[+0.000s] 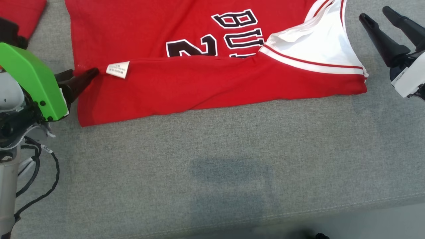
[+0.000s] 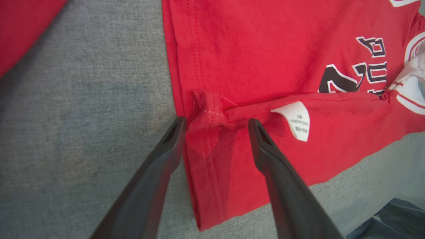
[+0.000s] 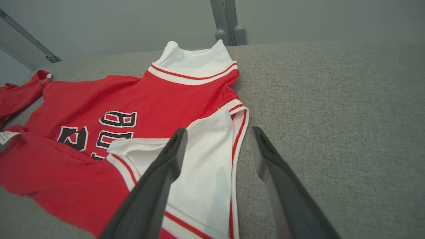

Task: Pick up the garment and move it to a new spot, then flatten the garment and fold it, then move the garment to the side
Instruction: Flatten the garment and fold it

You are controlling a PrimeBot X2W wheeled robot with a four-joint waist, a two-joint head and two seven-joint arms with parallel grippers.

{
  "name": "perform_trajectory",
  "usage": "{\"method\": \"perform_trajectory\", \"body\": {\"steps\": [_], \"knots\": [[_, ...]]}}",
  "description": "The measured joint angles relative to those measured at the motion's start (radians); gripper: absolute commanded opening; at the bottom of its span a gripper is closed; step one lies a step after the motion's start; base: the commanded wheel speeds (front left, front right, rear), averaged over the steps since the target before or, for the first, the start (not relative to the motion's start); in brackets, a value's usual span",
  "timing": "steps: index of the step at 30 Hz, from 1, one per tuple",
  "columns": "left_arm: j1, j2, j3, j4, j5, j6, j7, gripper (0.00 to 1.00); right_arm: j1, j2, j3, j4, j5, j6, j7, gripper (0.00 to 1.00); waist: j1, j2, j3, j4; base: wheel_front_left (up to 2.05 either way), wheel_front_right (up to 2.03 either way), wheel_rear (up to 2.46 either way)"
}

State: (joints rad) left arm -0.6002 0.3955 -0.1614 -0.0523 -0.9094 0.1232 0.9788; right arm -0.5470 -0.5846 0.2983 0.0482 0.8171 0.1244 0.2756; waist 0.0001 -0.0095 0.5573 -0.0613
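The garment (image 1: 199, 89) is a red jersey with black-and-white lettering and white trim, lying on the grey cushion with its near half folded back over itself. A white label (image 1: 118, 69) shows at the fold. My left gripper (image 1: 89, 74) sits at the jersey's left hem. In the left wrist view it (image 2: 215, 121) is open, its fingers on either side of a bunched hem corner (image 2: 209, 113) beside the label (image 2: 295, 121). My right gripper (image 1: 375, 13) is open, off the cloth to the right of the white armhole panel (image 1: 315, 43); its own view (image 3: 218, 130) looks over that panel (image 3: 206, 172).
Another red cloth (image 1: 20, 13) lies at the far left, apart from the jersey. The grey cushion (image 1: 215, 166) stretches bare toward its front seam. Cables (image 1: 40, 166) hang by my left arm. Metal posts (image 3: 229, 20) stand behind the cushion.
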Motion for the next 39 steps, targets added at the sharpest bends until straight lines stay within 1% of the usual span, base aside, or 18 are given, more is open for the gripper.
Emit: {"method": "perform_trajectory", "body": {"steps": [5,10,12,16,19,20,24,29,33,39], "knots": [[0.001,-0.024,0.031,0.013,0.009,0.0,-0.069,1.0,0.011,0.005,-0.02,0.028,-0.028,0.0,-0.076,1.0,0.0,0.0,-0.027,0.004,0.0,0.0,0.0],[0.046,-0.046,0.062,-0.002,0.014,-0.004,-0.17,1.0,0.091,0.005,-0.018,0.051,-0.08,0.0,-0.144,1.0,0.0,0.0,-0.067,0.007,0.0,0.0,0.0],[0.082,-0.072,0.066,-0.015,0.029,-0.009,-0.222,1.0,0.137,0.005,-0.014,0.067,-0.086,-0.001,-0.164,1.0,0.0,0.0,-0.085,0.008,0.0,0.0,0.0],[0.161,-0.12,0.046,-0.028,0.059,-0.013,-0.293,1.0,0.224,0.017,-0.007,0.097,-0.088,-0.009,-0.183,1.0,0.0,0.0,-0.118,0.014,0.0,0.0,0.0],[0.225,-0.15,0.025,-0.034,0.059,-0.014,-0.322,1.0,0.264,0.024,-0.004,0.101,-0.081,-0.014,-0.192,1.0,0.0,0.0,-0.13,0.025,0.0,0.0,0.0],[0.239,-0.158,0.022,-0.034,0.059,-0.014,-0.333,1.0,0.269,0.03,-0.005,0.103,-0.076,-0.021,-0.199,1.0,0.0,0.0,-0.131,0.03,0.0,0.0,0.0],[0.261,-0.186,0.009,-0.03,0.062,-0.019,-0.381,1.0,0.273,0.053,-0.004,0.116,-0.075,-0.022,-0.219,1.0,-0.0001,0.0,-0.125,0.047,0.0,0.0,0.0],[0.269,-0.196,0.003,-0.016,0.071,-0.028,-0.421,1.0,0.274,0.06,0.002,0.136,-0.075,-0.029,-0.228,1.0,-0.0001,0.0,-0.114,0.063,0.0,0.0,0.0],[0.292,-0.214,0.001,0.012,0.071,-0.036,-0.451,1.0,0.274,0.086,0.025,0.161,-0.077,-0.029,-0.232,1.0,-0.0001,0.0,-0.106,0.073,0.0,0.0,0.0],[0.298,-0.221,-0.005,0.041,0.071,-0.053,-0.471,1.0,0.274,0.09,0.029,0.188,-0.078,-0.028,-0.249,1.0,-0.0001,0.0,-0.106,0.078,0.0,0.0,0.0]]}}
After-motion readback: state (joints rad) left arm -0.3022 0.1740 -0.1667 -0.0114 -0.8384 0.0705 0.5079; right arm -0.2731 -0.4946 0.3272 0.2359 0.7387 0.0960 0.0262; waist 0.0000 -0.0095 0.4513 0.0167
